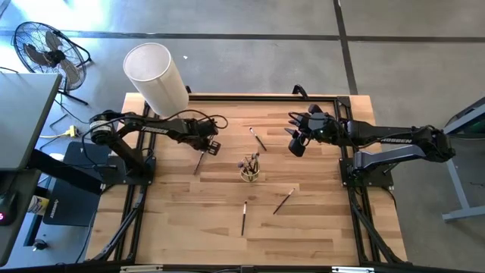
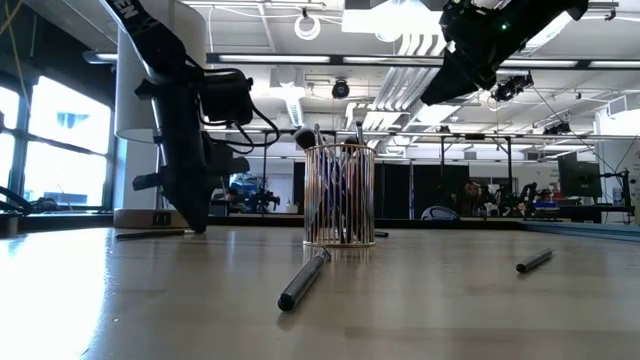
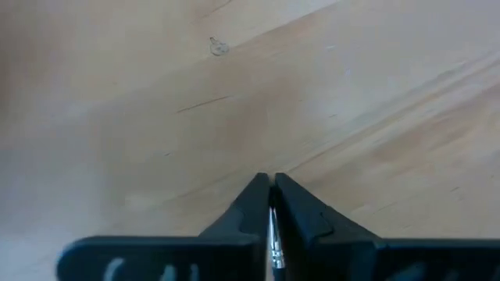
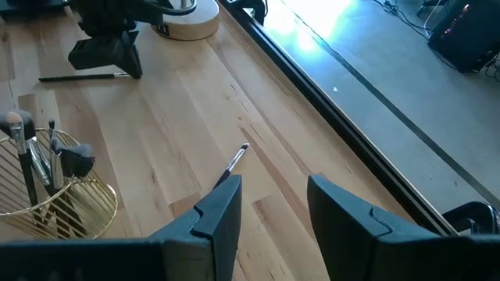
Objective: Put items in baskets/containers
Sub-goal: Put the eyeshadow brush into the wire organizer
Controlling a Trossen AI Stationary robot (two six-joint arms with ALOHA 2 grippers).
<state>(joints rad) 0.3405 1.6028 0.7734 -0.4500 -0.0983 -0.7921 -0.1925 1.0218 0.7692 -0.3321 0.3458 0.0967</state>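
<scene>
A small gold wire cup (image 1: 250, 170) (image 2: 340, 195) stands mid-table with several brushes upright in it. My left gripper (image 1: 210, 146) (image 3: 272, 183) is left of the cup, pointing down at the tabletop, shut on a dark brush (image 1: 200, 162) (image 4: 78, 76). My right gripper (image 1: 296, 144) (image 4: 273, 204) hangs open above the table, right of the cup, touching nothing. A brush (image 1: 258, 139) (image 4: 234, 160) lies flat ahead of its fingers. Two more brushes (image 1: 244, 218) (image 1: 284, 201) lie flat nearer the near edge. My left gripper pinches the brush between its two fingers at the silver ferrule (image 3: 274, 234), near one end. The fingers come from above, pointing down. The brush's long handle (image 4: 66, 77) lies level on the table, reaching out from the fingers.
A big white cylinder (image 1: 155, 74) (image 2: 130, 100) stands at the table's far left corner, behind my left arm. A black frame rail (image 1: 265, 97) runs along the far edge. Bare wood lies between the cup and the near edge, apart from the two loose brushes.
</scene>
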